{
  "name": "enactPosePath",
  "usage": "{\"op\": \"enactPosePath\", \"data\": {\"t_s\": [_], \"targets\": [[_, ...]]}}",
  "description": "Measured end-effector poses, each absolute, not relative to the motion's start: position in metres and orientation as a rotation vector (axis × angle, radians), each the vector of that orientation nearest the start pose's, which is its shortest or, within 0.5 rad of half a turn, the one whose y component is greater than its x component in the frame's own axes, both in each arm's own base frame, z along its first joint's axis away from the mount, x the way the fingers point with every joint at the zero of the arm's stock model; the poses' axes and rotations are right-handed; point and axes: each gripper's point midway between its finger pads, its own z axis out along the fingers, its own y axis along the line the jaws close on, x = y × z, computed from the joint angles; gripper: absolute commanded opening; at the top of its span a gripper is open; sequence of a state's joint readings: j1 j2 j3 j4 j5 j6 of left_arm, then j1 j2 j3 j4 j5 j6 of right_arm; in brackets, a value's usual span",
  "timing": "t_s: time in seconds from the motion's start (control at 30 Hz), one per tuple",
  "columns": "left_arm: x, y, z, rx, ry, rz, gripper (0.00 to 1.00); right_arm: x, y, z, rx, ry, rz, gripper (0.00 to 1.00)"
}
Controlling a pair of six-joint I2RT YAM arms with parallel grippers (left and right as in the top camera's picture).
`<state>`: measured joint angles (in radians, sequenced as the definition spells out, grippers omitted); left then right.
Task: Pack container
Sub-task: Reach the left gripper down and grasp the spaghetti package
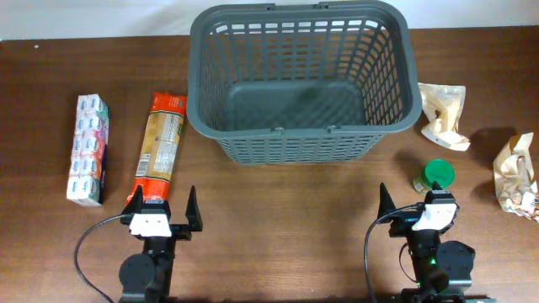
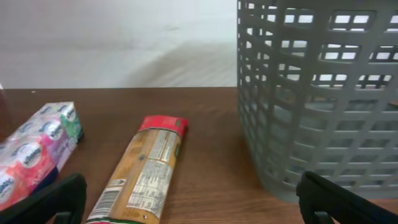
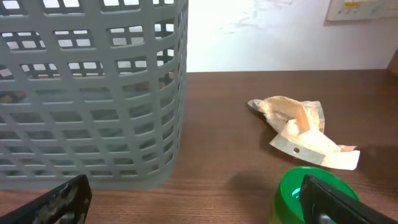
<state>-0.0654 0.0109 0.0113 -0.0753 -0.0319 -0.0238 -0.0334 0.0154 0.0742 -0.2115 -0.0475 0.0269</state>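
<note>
Basket: the large dark grey slotted plastic basket (image 1: 295, 148) stands upright at the far middle of the brown wooden table (image 1: 278, 219).
Left side: a long orange-and-red pasta packet (image 1: 160, 147) lies flat just beside the basket. Further out is a pink-and-white multipack of small cartons (image 1: 88, 149).
Right side: a crumpled beige paper bag (image 1: 444, 114) lies near the basket, and a second crumpled bag (image 1: 515, 175) sits towards the table's right edge. A small green-lidded jar (image 1: 434, 177) is nearer the arms.
Left gripper (image 1: 163, 209): at the near edge, fingers spread wide and gripping nothing, with the pasta packet's end just ahead.
Right gripper (image 1: 415, 204): fingers parted and released, with the green lid right by its right finger.
</note>
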Motion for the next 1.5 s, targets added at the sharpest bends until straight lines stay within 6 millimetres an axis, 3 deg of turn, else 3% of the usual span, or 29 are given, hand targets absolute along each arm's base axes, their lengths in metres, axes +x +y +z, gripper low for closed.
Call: {"op": "enactPosePath", "data": {"t_s": [0.2,0.33,0.47,0.5,0.6,0.73,0.83,0.97,1.3,1.37,1.5], "targets": [[0.245,-0.024,0.156,0.071,1.654,-0.107,0.99,0.24,0.0,0.154,0.017,1.723,0.036,0.99],[0.245,-0.021,0.15,0.059,1.755,-0.092,0.99,0.24,0.0,0.154,0.017,1.724,0.036,0.99],[0.254,-0.011,0.183,0.012,1.793,-0.033,0.99,0.24,0.0,0.154,0.017,1.725,0.036,0.99],[0.261,-0.008,0.2,0.0,1.797,-0.017,0.99,0.24,0.0,0.154,0.017,1.724,0.036,0.99],[0.277,-0.006,0.221,-0.01,1.881,0.006,0.99,0.24,0.0,0.154,0.016,1.721,0.036,0.99],[0.305,-0.005,0.228,-0.006,2.066,0.039,0.99,0.24,0.0,0.154,0.017,1.72,0.036,0.99],[0.325,0.0,0.22,0.001,2.234,0.071,0.99,0.24,0.0,0.154,0.017,1.72,0.036,0.99],[0.344,0.01,0.212,-0.024,2.31,0.096,0.99,0.24,0.0,0.154,0.017,1.72,0.036,0.99],[0.332,0.056,0.187,-0.106,2.429,0.194,0.99,0.24,0.0,0.154,0.017,1.721,0.036,0.99],[0.33,0.062,0.173,-0.101,2.479,0.192,0.99,0.24,0.0,0.154,0.017,1.72,0.036,0.99],[0.333,0.055,0.141,0.008,2.59,0.138,0.99,0.24,0.0,0.154,0.017,1.721,0.036,0.99]]}}
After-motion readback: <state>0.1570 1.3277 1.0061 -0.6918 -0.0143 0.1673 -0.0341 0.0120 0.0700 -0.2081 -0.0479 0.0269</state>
